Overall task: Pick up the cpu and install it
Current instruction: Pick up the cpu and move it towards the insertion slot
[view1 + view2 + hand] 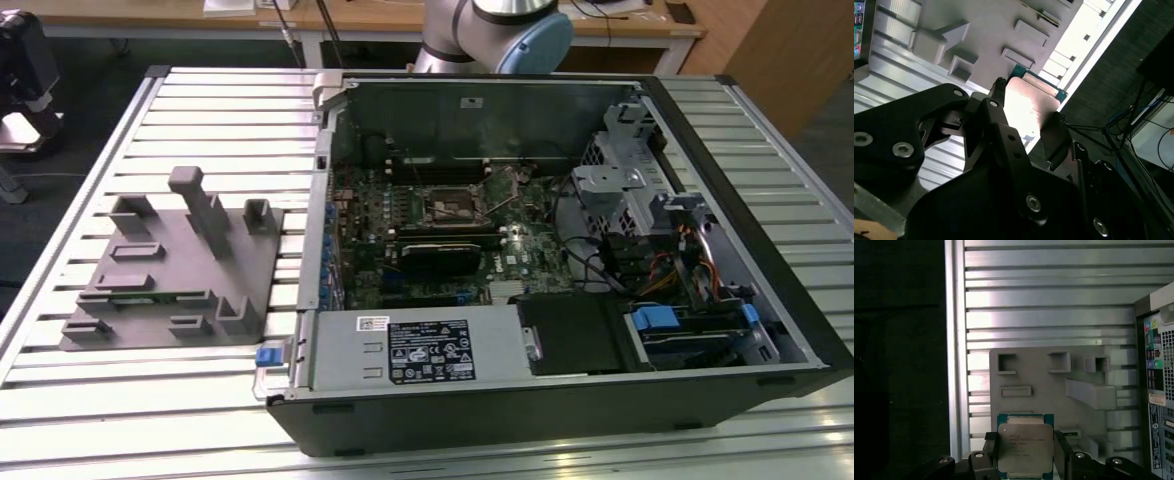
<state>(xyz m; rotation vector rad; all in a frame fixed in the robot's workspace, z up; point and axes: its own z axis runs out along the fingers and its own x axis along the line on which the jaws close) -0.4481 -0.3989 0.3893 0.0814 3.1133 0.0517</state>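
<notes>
The cpu (1025,447), a small square chip with a pale metal top and a green edge, sits between the black fingers (991,452) of my gripper (1025,455), which is shut on it. In the second wrist view the cpu (1031,97) catches the light, with a finger (999,120) pressed on each side and my gripper (1026,122) around it. The chip hangs well above the grey fixture (1054,390) on the slatted table. In the exterior view the black-framed socket (447,205) lies in the middle of the motherboard, inside the open computer case (561,400).
The grey fixture (174,270) with upright blocks stands on the slatted table (80,420) at the exterior view's left, beside the case. The arm's base (494,30) rises behind the case. The case's rear panel (1159,390) borders the fixture. Dark floor (899,365) lies past the table edge.
</notes>
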